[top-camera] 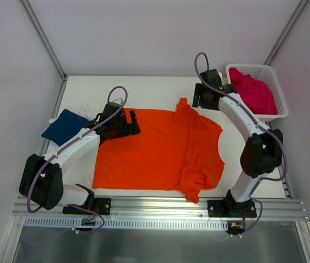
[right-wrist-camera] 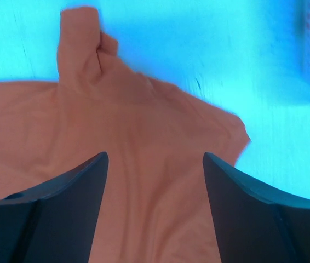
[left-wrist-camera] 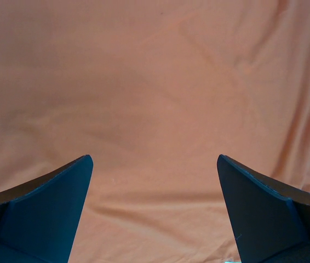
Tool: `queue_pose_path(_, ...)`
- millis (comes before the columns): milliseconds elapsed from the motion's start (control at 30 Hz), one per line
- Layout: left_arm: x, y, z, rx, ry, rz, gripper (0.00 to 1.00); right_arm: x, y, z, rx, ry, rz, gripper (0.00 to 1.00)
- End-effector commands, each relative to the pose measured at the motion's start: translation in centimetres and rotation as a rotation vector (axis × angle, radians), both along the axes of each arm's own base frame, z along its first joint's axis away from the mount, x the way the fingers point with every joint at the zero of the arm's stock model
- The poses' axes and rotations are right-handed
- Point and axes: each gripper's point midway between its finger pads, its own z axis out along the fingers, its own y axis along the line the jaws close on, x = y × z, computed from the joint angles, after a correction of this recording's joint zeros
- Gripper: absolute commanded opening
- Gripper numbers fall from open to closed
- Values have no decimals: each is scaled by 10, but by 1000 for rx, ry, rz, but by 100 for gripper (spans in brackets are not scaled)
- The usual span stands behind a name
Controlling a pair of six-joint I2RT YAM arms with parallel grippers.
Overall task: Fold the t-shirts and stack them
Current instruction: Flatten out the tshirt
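Orange t-shirt [top-camera: 160,150], flat mid-table: left gripper [left-wrist-camera: 155,161] and right gripper [right-wrist-camera: 155,156] both spread, empty, over its far edge; probably best to pinch both corners evenly before folding.

The orange t-shirt [top-camera: 160,150] is soft matt cloth, lightly creased; the basket [top-camera: 276,87] is white perforated plastic; the desk [top-camera: 149,90] looks smooth, matt.

I count three shirts: one orange shirt [top-camera: 160,153], one navy shirt [top-camera: 64,127] and one pink shirt [top-camera: 253,93]. There is one white basket [top-camera: 275,90] and one table [top-camera: 155,90]. My own claws number two, the left claw [left-wrist-camera: 155,159] and the right claw [right-wrist-camera: 155,156].
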Motion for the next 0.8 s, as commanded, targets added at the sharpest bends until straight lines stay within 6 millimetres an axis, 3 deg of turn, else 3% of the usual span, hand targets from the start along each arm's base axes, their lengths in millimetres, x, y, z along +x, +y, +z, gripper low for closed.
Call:
queue_pose_path(0, 11, -9, 12, -49, -46, -30, 99, 51, 13, 7, 103, -32, 66, 72)
queue_pose_path(33, 12, -9, 13, -47, -49, -34, 99, 62, 13, -15, 105, 13, 61, 71)
queue_pose_path(100, 12, -8, 11, -40, -49, -34, 99, 84, 17, -7, 127, -20, 65, 70)
queue_pose_path(167, 13, -5, 9, -26, -50, -33, 99, 101, 21, -22, 144, -16, 67, 71)
queue_pose_path(267, 12, -3, 3, -12, -40, -28, 99, 120, 37, -24, 234, -25, 86, 71)
queue_pose_path(300, 12, -3, 1, -11, -37, -28, 99, 124, 43, -40, 260, 6, 94, 70)
queue_pose_path(367, 12, -3, -4, -9, -23, -29, 99, 136, 60, -37, 333, -10, 121, 70)
queue_pose_path(533, 10, -3, -10, 1, -7, -32, 99, 151, 84, -54, 438, -9, 150, 70)
queue_pose_path(767, 7, -3, -14, -3, 5, -33, 99, 147, 90, -89, 425, 59, 148, 68)
